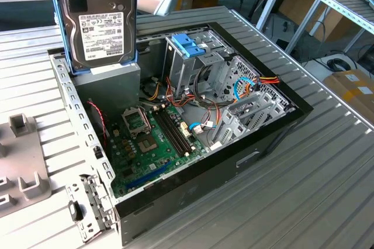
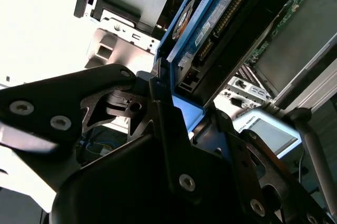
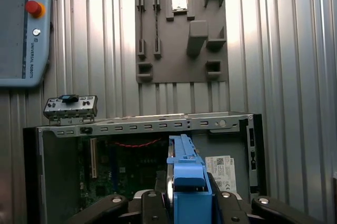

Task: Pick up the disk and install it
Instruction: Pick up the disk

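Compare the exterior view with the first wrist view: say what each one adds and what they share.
Exterior view: the disk face-on with its white label, upright above the open case, the blue handle on the drive cage, and the coloured cables. First wrist view: the pendant with a red button, and the hand clamped on the disk's blue frame, seen edge-on. Shared: the disk, the case, its green board, the grey fixture plate and the ribbed table.
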Motion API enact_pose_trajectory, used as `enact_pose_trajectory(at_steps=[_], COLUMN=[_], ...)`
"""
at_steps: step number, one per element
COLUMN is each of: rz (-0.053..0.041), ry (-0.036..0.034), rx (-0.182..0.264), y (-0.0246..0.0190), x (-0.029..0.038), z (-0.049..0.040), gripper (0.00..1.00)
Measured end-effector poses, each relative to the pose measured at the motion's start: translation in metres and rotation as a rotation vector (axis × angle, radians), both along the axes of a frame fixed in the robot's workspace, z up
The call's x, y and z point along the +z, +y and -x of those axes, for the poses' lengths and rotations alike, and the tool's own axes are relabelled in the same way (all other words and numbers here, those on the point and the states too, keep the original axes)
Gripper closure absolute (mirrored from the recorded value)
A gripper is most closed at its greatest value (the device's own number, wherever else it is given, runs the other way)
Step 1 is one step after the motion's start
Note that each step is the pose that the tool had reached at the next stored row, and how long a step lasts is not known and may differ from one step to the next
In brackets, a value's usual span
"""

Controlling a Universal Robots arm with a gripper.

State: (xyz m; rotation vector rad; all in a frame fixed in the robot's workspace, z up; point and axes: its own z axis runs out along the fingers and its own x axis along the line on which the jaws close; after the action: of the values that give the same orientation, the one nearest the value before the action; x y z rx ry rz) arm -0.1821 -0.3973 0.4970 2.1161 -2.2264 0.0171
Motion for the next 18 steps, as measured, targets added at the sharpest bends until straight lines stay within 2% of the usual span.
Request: enact_pose_trajectory(at_steps=[18], rz=[0.0001], ry=[0.0], rx=[0.0], y=[-0.0082], x=[0.0], z=[0.0], gripper=[0.63])
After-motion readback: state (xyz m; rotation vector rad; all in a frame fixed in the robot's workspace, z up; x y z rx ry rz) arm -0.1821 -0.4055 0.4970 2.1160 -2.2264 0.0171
